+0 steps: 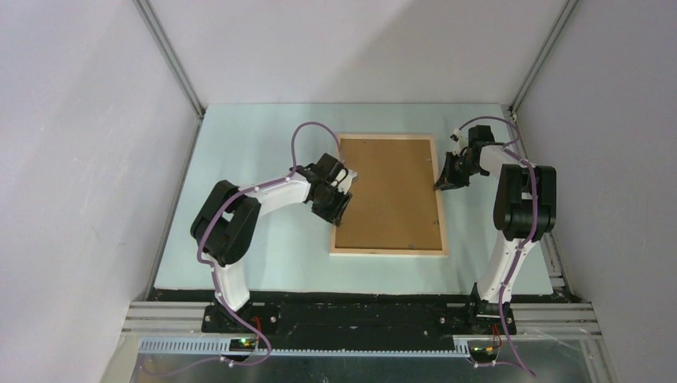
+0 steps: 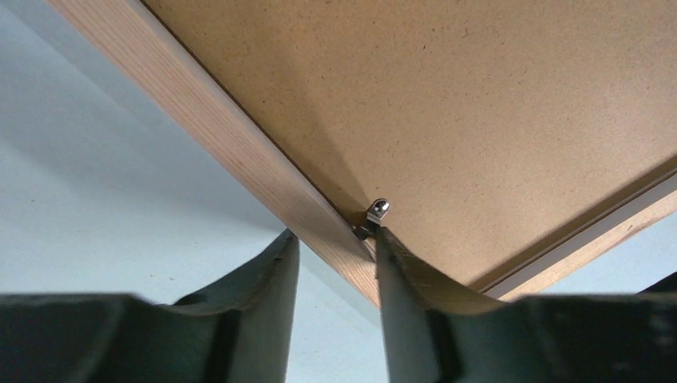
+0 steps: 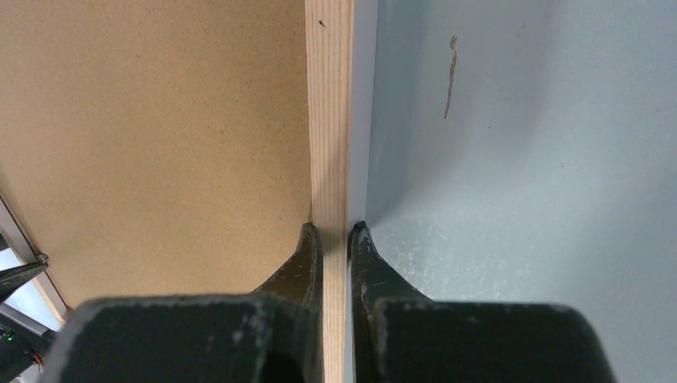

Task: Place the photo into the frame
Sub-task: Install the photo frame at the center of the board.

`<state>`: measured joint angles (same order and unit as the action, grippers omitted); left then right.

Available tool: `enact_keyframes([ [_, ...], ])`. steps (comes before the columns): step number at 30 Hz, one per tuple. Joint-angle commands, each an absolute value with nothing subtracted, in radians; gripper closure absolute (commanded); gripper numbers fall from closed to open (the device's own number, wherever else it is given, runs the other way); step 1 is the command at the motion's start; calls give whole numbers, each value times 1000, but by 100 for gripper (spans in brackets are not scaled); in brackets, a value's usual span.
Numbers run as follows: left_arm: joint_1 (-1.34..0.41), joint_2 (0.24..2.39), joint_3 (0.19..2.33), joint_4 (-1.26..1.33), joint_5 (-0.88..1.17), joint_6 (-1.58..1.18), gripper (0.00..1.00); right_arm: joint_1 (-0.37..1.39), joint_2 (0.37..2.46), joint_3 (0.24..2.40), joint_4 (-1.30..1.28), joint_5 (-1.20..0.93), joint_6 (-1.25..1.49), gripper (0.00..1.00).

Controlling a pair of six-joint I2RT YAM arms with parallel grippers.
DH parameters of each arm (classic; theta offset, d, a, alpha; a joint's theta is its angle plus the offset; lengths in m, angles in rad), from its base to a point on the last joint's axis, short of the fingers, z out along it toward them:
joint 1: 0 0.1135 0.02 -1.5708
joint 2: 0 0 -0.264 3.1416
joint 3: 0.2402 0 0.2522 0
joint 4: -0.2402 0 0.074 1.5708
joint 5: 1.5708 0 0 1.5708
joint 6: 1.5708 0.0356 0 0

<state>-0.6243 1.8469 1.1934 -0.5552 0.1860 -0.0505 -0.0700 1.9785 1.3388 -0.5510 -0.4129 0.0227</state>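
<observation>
**Frame face-down, both arms at its long rails**

The frame [image 1: 389, 251] lies mid-bench, brown backing board [image 1: 389, 191] up. Left gripper [image 1: 342, 194] sits at its 9 o'clock rail, jaws spread astride the wood. Right gripper [image 1: 445, 173] at the 3 o'clock rail, jaws pinching that rail. Pale bench [image 1: 255, 199] lies open at 9, 12 and 6 o'clock. The left wrist view shows a metal tab [image 2: 375, 214] beside the rail. Photo not visible.

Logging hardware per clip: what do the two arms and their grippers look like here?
Both arms mix white link shells with bulky black joint housings, and a purple cable loops along each. The left gripper and right gripper are black; their fingers are dark, tapered and scuffed. No sleeves or markings are legible.
</observation>
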Motion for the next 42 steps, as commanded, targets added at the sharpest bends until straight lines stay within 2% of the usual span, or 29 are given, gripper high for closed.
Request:
enact_keyframes([
  [1, -633, 1843, 1212, -539, 181, -11, 49, -83, 1999, 1328, -536, -431, 29, 100],
  [5, -632, 1841, 1212, -540, 179, -8, 42, -83, 2001, 1329, -537, -432, 29, 100],
  [10, -633, 1847, 1211, -540, 176, -5, 43, -83, 2003, 1328, -537, -432, 28, 100],
  [18, -633, 1863, 1222, -540, 166, -2, 58, -83, 2005, 1328, -540, -436, 27, 100],
  [29, -633, 1870, 1225, -540, 166, -2, 67, -82, 2006, 1328, -538, -439, 25, 100],
  [32, -631, 1869, 1225, -539, 169, -2, 74, -82, 2006, 1328, -539, -441, 26, 100],
  [34, -632, 1868, 1224, -538, 171, -2, 76, -82, 2005, 1329, -539, -442, 24, 100],
  [36, -632, 1866, 1225, -539, 176, -2, 74, -83, 2005, 1328, -538, -444, 21, 100],
  [38, -633, 1851, 1224, -539, 177, -2, 65, -83, 2004, 1328, -539, -448, 17, 100],
  [39, -632, 1847, 1225, -540, 173, -2, 57, -83, 2003, 1328, -538, -449, 14, 100],
  [42, -631, 1820, 1225, -539, 161, 24, 44, -83, 2001, 1328, -543, -453, 7, 100],
])
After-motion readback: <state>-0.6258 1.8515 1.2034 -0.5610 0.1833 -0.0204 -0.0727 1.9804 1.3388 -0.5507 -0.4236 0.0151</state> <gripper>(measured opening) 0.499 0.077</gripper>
